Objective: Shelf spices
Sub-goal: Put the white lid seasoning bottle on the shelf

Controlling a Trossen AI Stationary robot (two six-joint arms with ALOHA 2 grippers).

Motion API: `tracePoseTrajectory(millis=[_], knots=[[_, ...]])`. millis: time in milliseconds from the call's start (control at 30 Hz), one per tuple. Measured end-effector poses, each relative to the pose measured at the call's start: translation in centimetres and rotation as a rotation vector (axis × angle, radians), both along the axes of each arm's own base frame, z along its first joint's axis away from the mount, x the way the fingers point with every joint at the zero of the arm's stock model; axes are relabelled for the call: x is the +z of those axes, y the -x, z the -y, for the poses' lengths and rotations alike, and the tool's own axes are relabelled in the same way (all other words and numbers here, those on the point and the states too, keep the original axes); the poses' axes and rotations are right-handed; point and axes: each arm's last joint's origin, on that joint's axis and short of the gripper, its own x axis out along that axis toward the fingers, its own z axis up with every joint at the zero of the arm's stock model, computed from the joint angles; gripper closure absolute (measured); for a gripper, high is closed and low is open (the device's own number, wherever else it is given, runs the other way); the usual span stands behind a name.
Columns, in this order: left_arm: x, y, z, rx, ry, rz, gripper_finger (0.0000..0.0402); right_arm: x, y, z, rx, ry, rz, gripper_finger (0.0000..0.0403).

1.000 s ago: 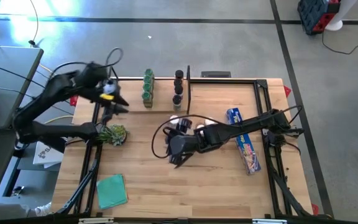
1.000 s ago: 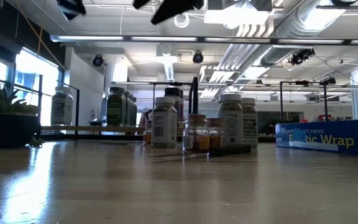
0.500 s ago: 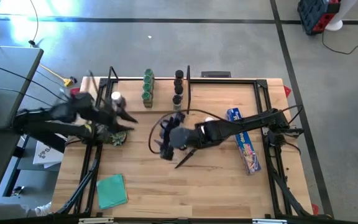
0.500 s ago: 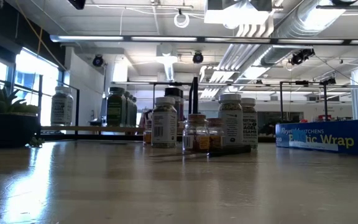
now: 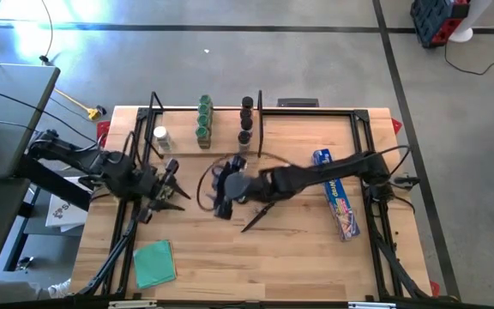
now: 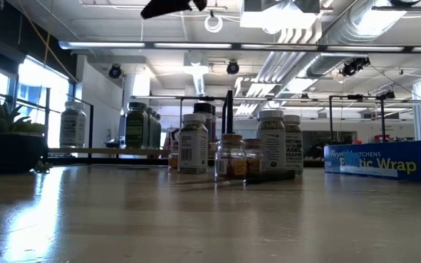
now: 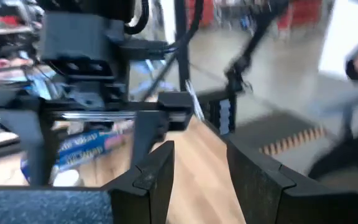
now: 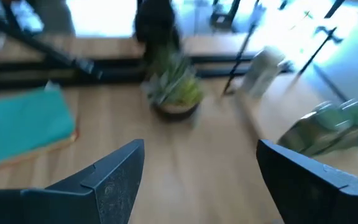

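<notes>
White-capped spice jar (image 5: 159, 135) just beyond the empty left gripper (image 5: 171, 180).

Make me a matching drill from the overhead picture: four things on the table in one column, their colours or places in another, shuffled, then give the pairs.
Things:
1. wrap box
2. cloth
3. white-capped jar
4. knife

Descriptions:
A. teal, near the table's front left corner
B. alone at the left end of the shelf
C. blue, lying under the right arm
D. dark, flat on the wood mid-table below the right gripper

Pairs: 1-C, 2-A, 3-B, 4-D
</notes>
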Motion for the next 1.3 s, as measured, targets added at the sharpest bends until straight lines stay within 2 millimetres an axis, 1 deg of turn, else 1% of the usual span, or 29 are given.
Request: tracePoseTrajectory(millis=[100, 200, 267, 333, 467, 500, 567, 633, 733, 800, 933, 1033, 1167, 1300], knots=[[0.3, 0.5, 0.7, -0.066, -0.041, -0.013, 0.0257, -2.8, -0.9, -1.3, 0.012, -0.007, -0.062, 0.0099], [0.8, 1.1, 1.0, -0.048, -0.033, -0.019, 0.0257, -5.4, -1.6, -2.2, -0.006, -0.012, -0.111, 0.0099], [0.7, 1.5, 1.2, -0.024, -0.015, -0.048, 0.0257, -6.6, -1.1, -2.9, -0.021, -0.003, -0.186, 0.0099], [0.5, 1.8, 1.4, 0.000, -0.016, -0.084, 0.0257, -6.8, 0.0, -3.7, -0.075, -0.001, -0.265, 0.0099], [0.1, 2.1, 1.5, 0.063, -0.051, -0.110, 0.0257, -6.2, 2.3, -5.0, -0.200, -0.034, -0.370, 0.0099], [0.1, 2.1, 1.4, 0.084, -0.057, -0.111, 0.0257, -6.2, 2.7, -5.0, -0.229, -0.038, -0.392, 0.0099], [-0.1, 2.1, 1.4, 0.108, -0.070, -0.120, 0.0257, -6.5, 3.7, -4.8, -0.301, 0.013, -0.448, 0.0099], [-0.1, 2.0, 1.3, 0.120, -0.076, -0.120, 0.0257, -7.2, 4.5, -4.0, -0.387, 0.091, -0.491, 0.0099], [-0.1, 2.1, 1.3, 0.125, -0.106, -0.109, 0.0257, -8.5, 4.6, -1.9, -0.449, 0.096, -0.557, 0.0099], [-0.1, 2.1, 1.3, 0.126, -0.119, -0.106, 0.0257, -8.7, 3.8, -0.3, -0.443, 0.092, -0.553, 0.0099], [-0.1, 2.0, 1.2, 0.160, -0.146, -0.096, 0.0257, -8.3, 1.7, 2.9, -0.407, 0.106, -0.469, 0.0099], [-0.2, 2.0, 1.0, 0.196, -0.164, -0.101, 0.0257, -7.9, 0.5, 5.7, -0.389, -0.004, -0.428, 0.0099], [-0.4, 2.0, 0.9, 0.246, -0.187, -0.113, 0.0257, -8.1, 0.5, 8.9, -0.414, -0.109, -0.459, 0.0099], [-0.4, 2.1, 0.7, 0.284, -0.201, -0.117, 0.0257, -8.1, 0.3, 10.0, -0.424, -0.167, -0.444, 0.0099]])
